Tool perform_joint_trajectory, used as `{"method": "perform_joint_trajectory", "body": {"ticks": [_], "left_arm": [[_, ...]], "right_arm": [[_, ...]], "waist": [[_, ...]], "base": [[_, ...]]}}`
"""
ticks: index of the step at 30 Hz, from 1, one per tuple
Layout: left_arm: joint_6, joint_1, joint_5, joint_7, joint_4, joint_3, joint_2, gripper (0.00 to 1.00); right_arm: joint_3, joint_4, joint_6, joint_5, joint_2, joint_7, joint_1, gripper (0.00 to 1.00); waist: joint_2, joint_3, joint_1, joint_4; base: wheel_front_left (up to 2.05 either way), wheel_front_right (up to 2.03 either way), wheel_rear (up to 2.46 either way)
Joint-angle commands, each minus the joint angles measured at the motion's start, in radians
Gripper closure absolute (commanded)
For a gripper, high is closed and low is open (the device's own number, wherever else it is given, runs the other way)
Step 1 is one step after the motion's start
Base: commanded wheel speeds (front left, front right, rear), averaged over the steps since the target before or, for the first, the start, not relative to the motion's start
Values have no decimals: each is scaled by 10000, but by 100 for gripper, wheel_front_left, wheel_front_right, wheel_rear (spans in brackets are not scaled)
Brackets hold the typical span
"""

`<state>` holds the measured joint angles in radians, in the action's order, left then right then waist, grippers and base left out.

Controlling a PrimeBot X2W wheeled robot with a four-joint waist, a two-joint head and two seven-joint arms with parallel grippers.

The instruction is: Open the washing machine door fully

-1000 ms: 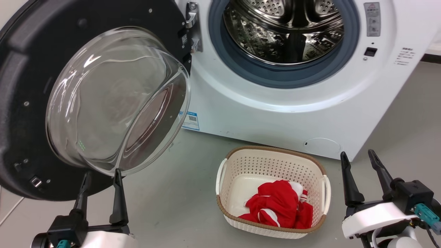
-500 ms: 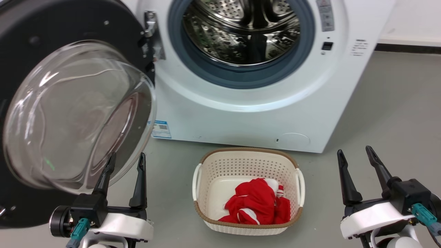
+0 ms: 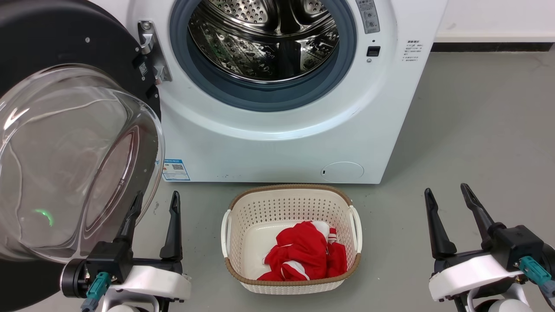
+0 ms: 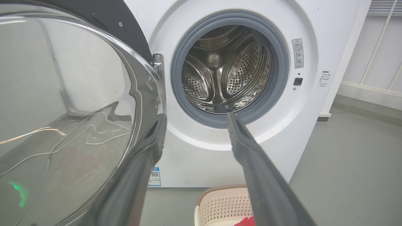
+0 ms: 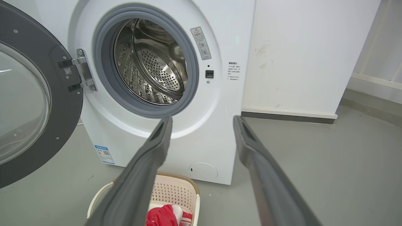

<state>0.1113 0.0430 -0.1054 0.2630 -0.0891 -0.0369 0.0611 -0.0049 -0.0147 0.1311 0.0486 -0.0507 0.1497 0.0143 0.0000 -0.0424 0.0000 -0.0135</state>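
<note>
The left tool (image 3: 157, 195) has its two fingers apart and holds nothing. Its left finger stands just beside the glass of the washing machine door (image 3: 73, 160), and I cannot tell if they touch. The door hangs wide open, to the left of this tool and above it. The right tool (image 3: 445, 189) is also spread and empty, well apart from the door. Between both tools a basket (image 3: 289, 197) with a red cloth (image 3: 303, 255) stands on the floor (image 3: 477, 108).

The right gripper (image 5: 202, 117), fingers apart, points at the white machine (image 5: 201, 147); the washing machine door (image 5: 67, 106) hangs open at left.
</note>
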Motion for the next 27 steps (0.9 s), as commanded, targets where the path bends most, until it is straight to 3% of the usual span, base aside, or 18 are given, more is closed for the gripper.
{"method": "perform_joint_trajectory", "body": {"ticks": [1,25,26,27], "left_arm": [[-18,-23,48,23,12,-21,-3,0],[34,-78,38,23,323,-103,-78,0],[31,-12,39,0,267,-83,-82,100],[31,-36,33,-6,175,-69,-90,100]], "right_arm": [[-4,26,-7,19,12,30,-67,0],[-48,-83,-7,139,12,85,-17,0],[-38,-108,0,126,0,48,-4,100],[-35,-198,0,131,2,41,-27,100]], "waist": [[0,-2,0,14],[0,-17,0,160],[0,-17,0,160],[0,-17,0,160]], "base": [[0,0,0],[0,0,0],[0,0,0],[0,0,0]]}}
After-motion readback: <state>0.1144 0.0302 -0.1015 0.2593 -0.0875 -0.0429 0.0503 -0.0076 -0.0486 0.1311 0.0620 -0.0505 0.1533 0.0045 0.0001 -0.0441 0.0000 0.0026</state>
